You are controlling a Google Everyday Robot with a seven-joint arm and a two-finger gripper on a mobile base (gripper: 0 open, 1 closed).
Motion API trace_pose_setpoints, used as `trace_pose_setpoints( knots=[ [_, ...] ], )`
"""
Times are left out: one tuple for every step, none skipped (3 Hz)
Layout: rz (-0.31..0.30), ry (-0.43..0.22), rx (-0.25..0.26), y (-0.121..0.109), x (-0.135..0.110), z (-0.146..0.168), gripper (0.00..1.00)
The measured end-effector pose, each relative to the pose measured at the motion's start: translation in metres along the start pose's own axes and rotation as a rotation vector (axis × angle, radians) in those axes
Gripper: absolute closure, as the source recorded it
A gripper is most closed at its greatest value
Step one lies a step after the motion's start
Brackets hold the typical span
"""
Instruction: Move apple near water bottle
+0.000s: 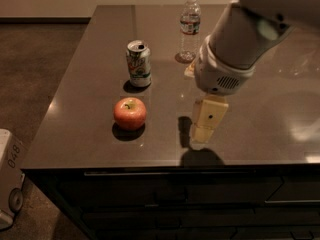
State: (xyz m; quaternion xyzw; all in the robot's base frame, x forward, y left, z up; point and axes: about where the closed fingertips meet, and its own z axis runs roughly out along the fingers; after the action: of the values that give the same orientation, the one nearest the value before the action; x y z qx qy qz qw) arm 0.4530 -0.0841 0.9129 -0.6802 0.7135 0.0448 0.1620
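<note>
The round red-orange apple (130,112) sits on the dark desk (85,89), well apart from the clear plastic water bottle (189,26). The cream gripper (207,126) hovers near the apple; it is spread wide open.

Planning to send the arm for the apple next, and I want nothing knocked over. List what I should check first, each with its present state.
1. Apple sits free on the table: ok.
2. Water bottle stands upright at the far side: ok.
3. Can stands behind the apple, apart from it: ok.
4. Claw at the apple: not ok; it hangs over the table to the apple's right in the camera view, apart from it.
</note>
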Motion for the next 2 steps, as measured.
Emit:
trace_pose_setpoints(
  knots=[
    [-0.034,-0.028,-0.015,-0.006,-0.023,0.031,0.0],
    [-0.061,-0.059,-0.015,-0.019,-0.051,0.052,0.0]
  ],
)
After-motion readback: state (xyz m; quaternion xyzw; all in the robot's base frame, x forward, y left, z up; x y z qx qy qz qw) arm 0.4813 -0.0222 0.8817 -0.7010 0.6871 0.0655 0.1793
